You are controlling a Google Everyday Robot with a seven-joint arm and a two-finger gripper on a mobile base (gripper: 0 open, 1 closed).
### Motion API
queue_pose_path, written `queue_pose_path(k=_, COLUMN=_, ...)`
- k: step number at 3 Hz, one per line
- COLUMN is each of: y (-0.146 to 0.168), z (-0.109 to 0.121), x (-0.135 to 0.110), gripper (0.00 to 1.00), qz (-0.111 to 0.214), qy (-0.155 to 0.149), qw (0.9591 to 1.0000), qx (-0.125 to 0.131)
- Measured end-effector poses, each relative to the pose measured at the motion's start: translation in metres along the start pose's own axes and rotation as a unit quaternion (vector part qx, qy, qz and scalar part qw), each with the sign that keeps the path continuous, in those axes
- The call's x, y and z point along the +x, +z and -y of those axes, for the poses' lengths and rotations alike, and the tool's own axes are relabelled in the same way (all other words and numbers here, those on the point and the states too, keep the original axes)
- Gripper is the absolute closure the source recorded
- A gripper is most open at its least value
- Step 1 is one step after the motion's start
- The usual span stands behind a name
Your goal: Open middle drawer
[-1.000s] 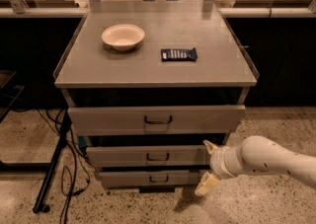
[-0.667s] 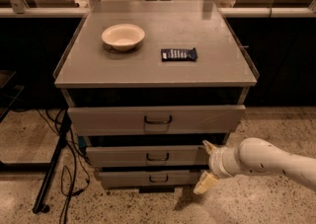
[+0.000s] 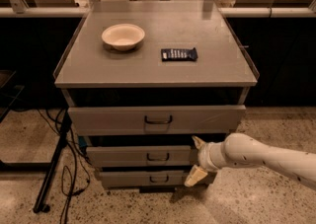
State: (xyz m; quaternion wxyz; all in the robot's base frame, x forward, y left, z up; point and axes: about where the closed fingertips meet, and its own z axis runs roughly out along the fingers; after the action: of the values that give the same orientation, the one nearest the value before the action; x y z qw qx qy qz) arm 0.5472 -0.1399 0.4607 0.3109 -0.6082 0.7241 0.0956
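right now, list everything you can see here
cabinet: 1, grey, centre of view
bowl: 1, cream, on the cabinet top, left
packet: 1, dark, on the cabinet top, right of the bowl
top drawer: 1, grey, tallest front
middle drawer: 1, grey, below the top drawer
bottom drawer: 1, grey, lowest
cables: several, black, on the floor at left
arm: 1, white, reaching in from lower right
gripper: 1, cream fingers, open, at the middle drawer's right end

The claw (image 3: 196, 159) sits at the right end of the middle drawer (image 3: 138, 156), bowl (image 3: 123, 36) left of packet (image 3: 178, 54) on top.
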Motion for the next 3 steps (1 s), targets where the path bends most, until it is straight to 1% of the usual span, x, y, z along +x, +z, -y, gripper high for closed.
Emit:
queue_pose_path(k=1, y=0.023, z=-0.002, x=0.017, gripper=0.00, qz=-0.007, qy=0.007, qw=0.9999, qx=-0.008)
queue_pose_path(k=2, y=0.044, z=0.007, x=0.027, gripper=0.00, qz=-0.012, qy=0.007, qw=0.9999, qx=-0.010)
queue_pose_path(k=3, y=0.063, z=0.028, x=0.026, gripper=0.00, qz=-0.010, qy=0.007, qw=0.9999, qx=0.001)
